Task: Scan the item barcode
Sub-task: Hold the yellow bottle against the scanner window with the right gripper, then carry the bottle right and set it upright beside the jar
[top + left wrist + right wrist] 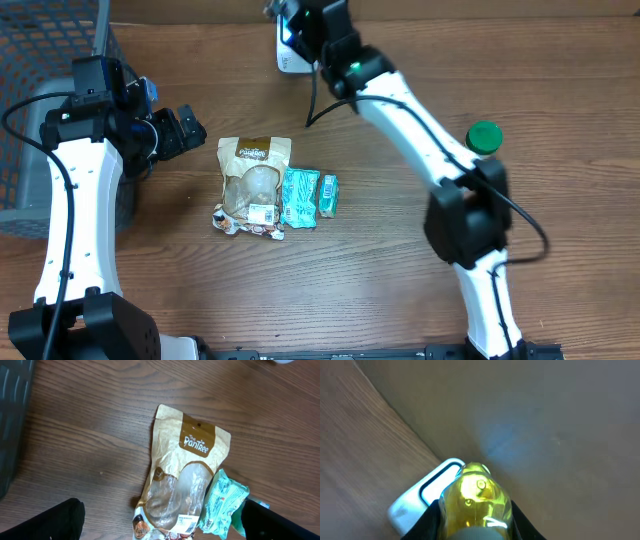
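**Status.** The left end effector (188, 128) hovers just left of the item group, jaws fully apart and nothing between them. The right end effector (475, 517) is clamped on a shiny yellow packet at the far edge of the tabletop (400, 290), well apart from the items. In the right wrist view its fingers (427, 522) flank the yellow packet, with the scanner's white-rimmed head beyond them.

**Item location.** The brown pouch (255, 170) lies flat near the middle of the tabletop, printed face up. A teal packet (299, 197) touches its right edge, and a smaller teal packet (328, 195) lies just beside that one. A white label (186, 522) — probably the barcode — sits at the pouch's near end, close to the crumpled bottom seam.

**Recommended procedure, judged from this layout:**
1. Lower the left end effector over the pouch's far seam, the end away from the label and clear of the teal packet.
2. Close on the flat seam only, so the neighbouring packet is not dragged along.
3. Lift, then turn the label toward the scanner head, keeping the film taut — wrinkled bars are likely to misread.
4. Bring the label and the scanner head face to face, tilted slightly to avoid glare from the glossy film.
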